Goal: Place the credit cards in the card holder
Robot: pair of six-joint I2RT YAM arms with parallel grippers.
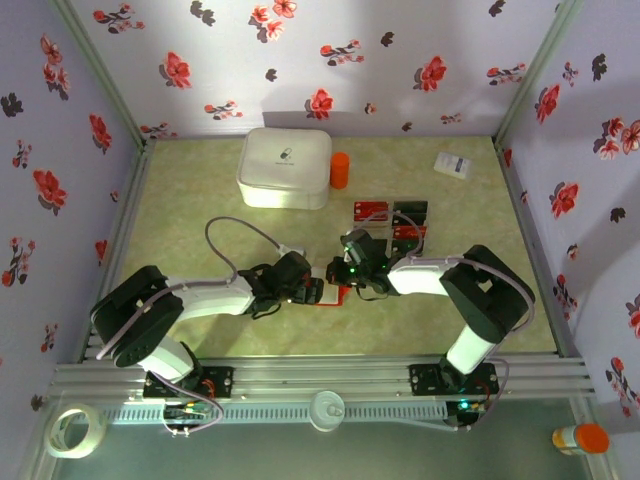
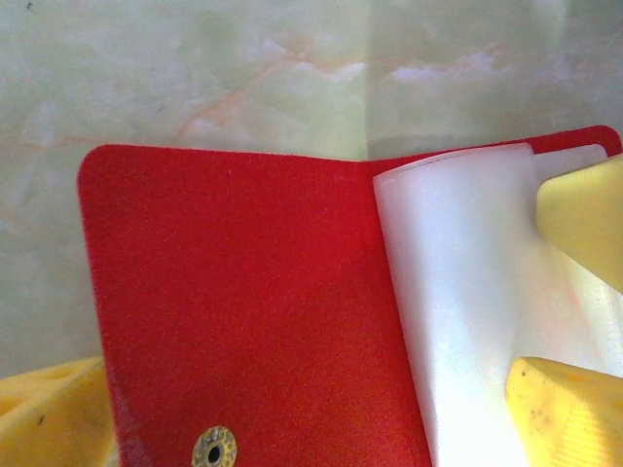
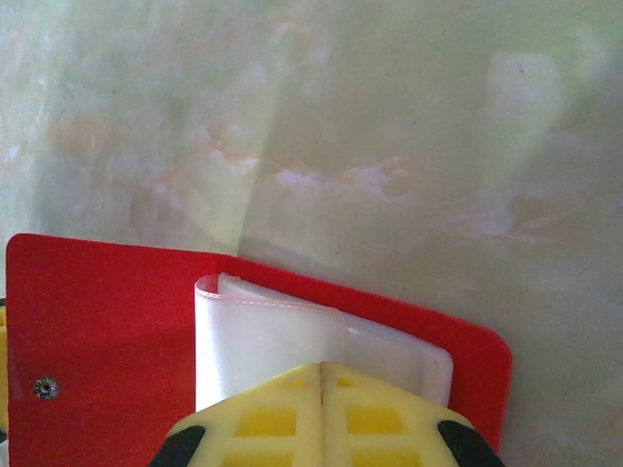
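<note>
The card holder (image 1: 338, 297) lies open on the table between my two grippers, a red wallet (image 2: 243, 292) with pale plastic sleeves (image 2: 458, 292) inside. My left gripper (image 2: 302, 384) is open wide and straddles the wallet's red flap, holding nothing. My right gripper (image 3: 321, 372) is shut, its yellow fingertips (image 2: 584, 209) down on the sleeves (image 3: 263, 341); I cannot tell whether a sleeve is pinched. Beyond the right gripper (image 1: 345, 272) the credit cards lie flat: two red ones and two black ones.
A big white rounded box (image 1: 284, 167) and an orange cylinder (image 1: 340, 170) stand at the back. A small white box (image 1: 452, 164) lies at the back right. Flowered walls enclose the table on three sides. A tape roll (image 1: 75, 430) lies off the front rail.
</note>
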